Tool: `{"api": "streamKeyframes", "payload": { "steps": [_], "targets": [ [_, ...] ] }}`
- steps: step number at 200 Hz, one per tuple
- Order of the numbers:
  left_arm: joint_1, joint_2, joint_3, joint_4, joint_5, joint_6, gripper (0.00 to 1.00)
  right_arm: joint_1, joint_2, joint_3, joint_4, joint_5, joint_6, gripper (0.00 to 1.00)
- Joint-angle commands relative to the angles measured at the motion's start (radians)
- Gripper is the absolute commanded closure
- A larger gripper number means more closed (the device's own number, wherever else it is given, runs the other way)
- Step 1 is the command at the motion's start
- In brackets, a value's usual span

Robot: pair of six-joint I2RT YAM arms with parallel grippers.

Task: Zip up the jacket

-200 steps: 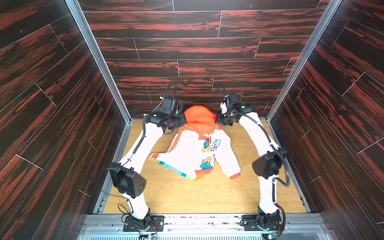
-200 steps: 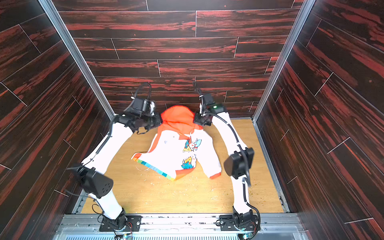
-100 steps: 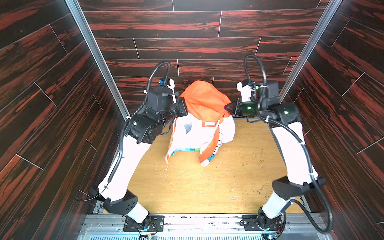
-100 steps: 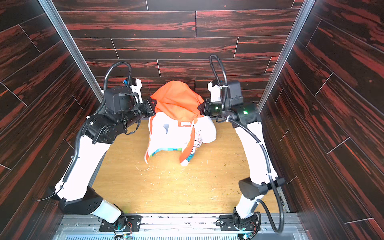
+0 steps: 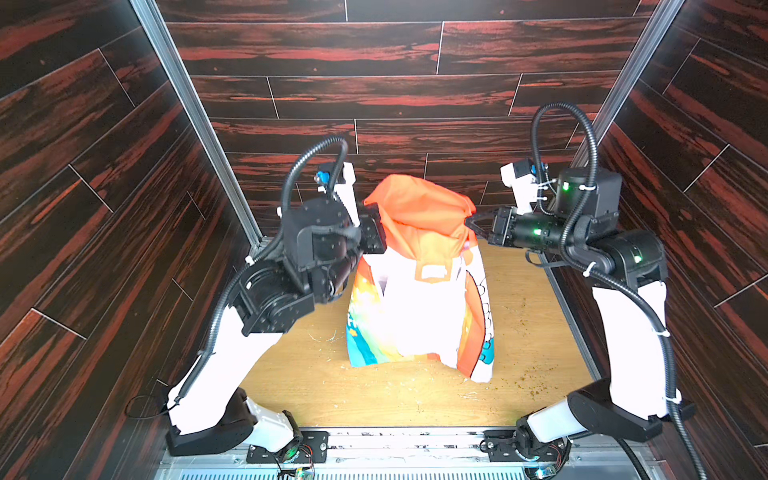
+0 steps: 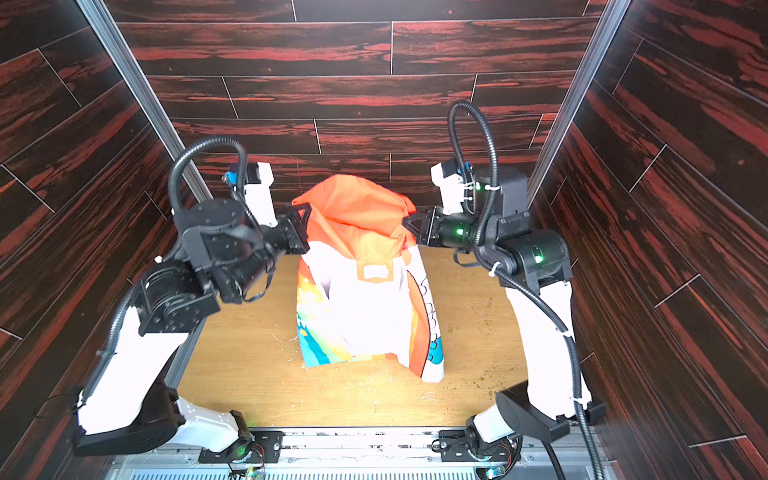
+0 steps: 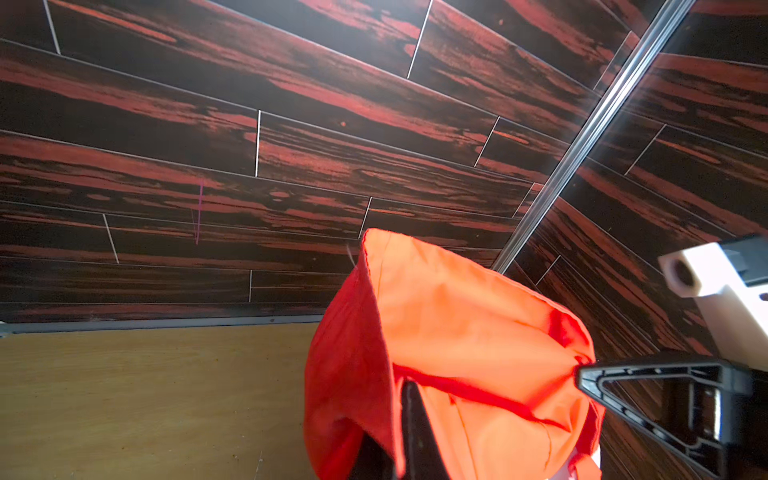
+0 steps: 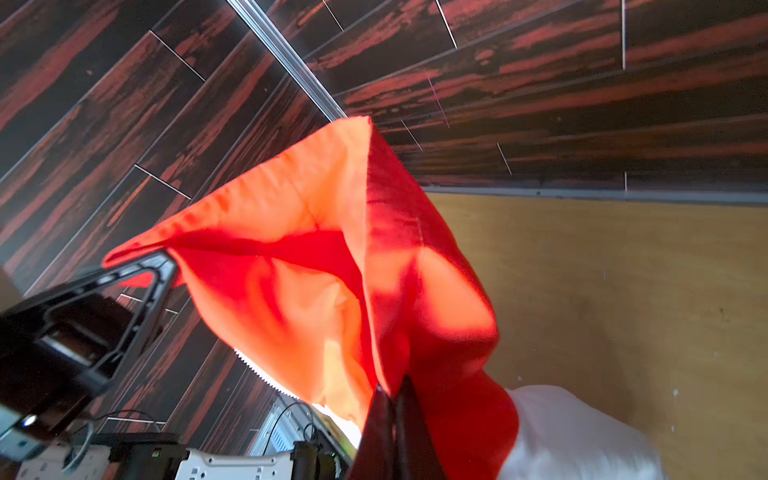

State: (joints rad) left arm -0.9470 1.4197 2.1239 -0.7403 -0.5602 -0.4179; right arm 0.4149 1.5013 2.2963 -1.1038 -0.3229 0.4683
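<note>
**Position.** The surface [image 5: 374, 399] nearest the arm bases is bare wood with scattered debris. Above its middle the jacket [image 5: 415, 307] hangs upright between the two arms. Its rainbow hem [image 5: 386, 353] is lowest and nearest; whether the hem touches the surface cannot be confirmed.

**Body.** The white panels droop in loose vertical folds with the coloured sides curling inward. A neck label [image 5: 432, 272] shows, so the inside appears to face the camera and the front looks unzipped.

**Hood and grips.** The orange hood [image 5: 419, 216] forms the peak.
- The left claw [image 6: 305, 214] is clenched on the hood's left edge.
- The right claw [image 6: 409, 222] is clenched on its right edge.
- Each wrist view shows cloth pinched between closed tips.

**Handling assessment.**
- The garment is judged very light, thin and limp. It holds no shape, so it will swing and collapse when moved.
- The fabric looks smooth, so a shallow pinch may slip. Seams and hems offer a firmer hold.
- Zipping is judged to need a hold at the bottom of the front opening, with the slider pulled against taut cloth.
- A toothed white edge [image 8: 257, 368], possibly the zip, shows in the right wrist view.

**Background.** The dark back wall [image 5: 395, 95] stands beyond, well apart.
</note>
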Motion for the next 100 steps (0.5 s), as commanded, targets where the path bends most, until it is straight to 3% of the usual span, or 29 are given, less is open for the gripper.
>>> {"api": "streamKeyframes", "payload": {
  "steps": [1,29,59,100],
  "targets": [
    [-0.044,-0.066,-0.065,0.045,-0.154,-0.006,1.00,0.005,-0.062,-0.051,-0.036,0.025,0.040,1.00],
    [-0.053,-0.091,-0.190,0.068,-0.212,-0.040,1.00,0.005,-0.068,-0.171,-0.035,0.075,0.073,1.00],
    [-0.031,-0.044,-0.257,0.084,-0.287,-0.048,1.00,0.005,0.025,-0.230,-0.037,0.156,0.089,1.00],
    [0.192,0.134,-0.251,0.075,-0.052,-0.103,1.00,0.003,0.250,-0.160,0.011,0.184,0.061,1.00]
  ]
}}
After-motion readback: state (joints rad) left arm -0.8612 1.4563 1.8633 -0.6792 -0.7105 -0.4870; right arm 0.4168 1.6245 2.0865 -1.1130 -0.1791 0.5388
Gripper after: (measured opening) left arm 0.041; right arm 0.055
